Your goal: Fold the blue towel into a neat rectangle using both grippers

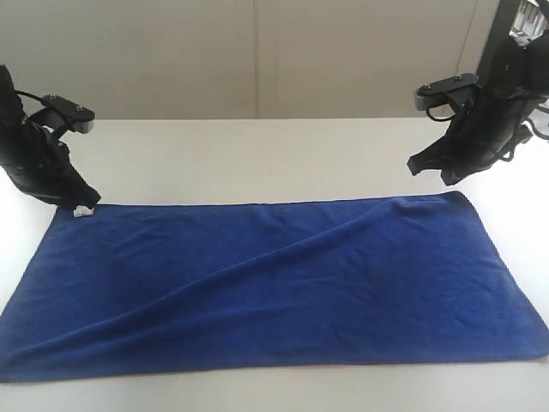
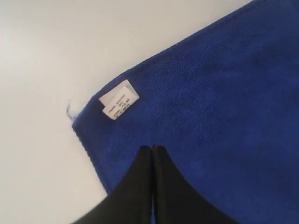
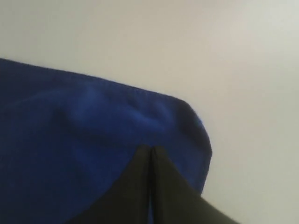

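Observation:
The blue towel [image 1: 274, 283] lies spread out on the white table, long side across the view, with a diagonal wrinkle running through it. Its white label [image 1: 83, 211] sits at the far left corner. My left gripper [image 1: 90, 199] is right at that corner. In the left wrist view the left gripper [image 2: 153, 147] has its jaws pressed together with nothing between them, over the towel [image 2: 210, 93] and close to the label [image 2: 119, 106]. My right gripper [image 1: 446, 178] hangs just above the far right corner. In the right wrist view the right gripper [image 3: 150, 147] is likewise shut and empty over the towel [image 3: 70, 140].
The white table [image 1: 257, 154] runs bare behind the towel up to a pale wall. The towel's near edge lies close to the table's front edge, and its near corners reach the sides of the exterior view.

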